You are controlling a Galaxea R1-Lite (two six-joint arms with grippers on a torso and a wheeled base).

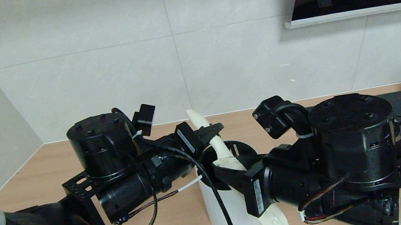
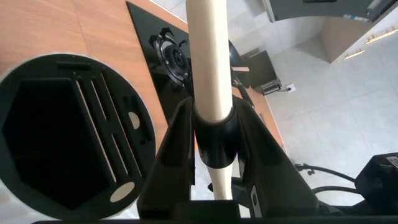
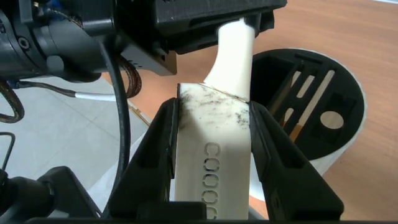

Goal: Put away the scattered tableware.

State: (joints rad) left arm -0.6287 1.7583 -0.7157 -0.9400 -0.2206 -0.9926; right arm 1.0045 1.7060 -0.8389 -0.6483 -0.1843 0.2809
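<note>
Right gripper (image 3: 214, 107) fingers clamp the blade of the cream knife (image 1: 199, 120), left gripper (image 2: 214, 118) fingers its handle, over the holder (image 1: 227, 209); ideally one releases before the other lowers it upright into a slot.

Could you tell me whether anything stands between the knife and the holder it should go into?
Nothing visible does. The knife, held by the left gripper and right gripper, hangs over the holder, whose black slotted top shows open.
</note>
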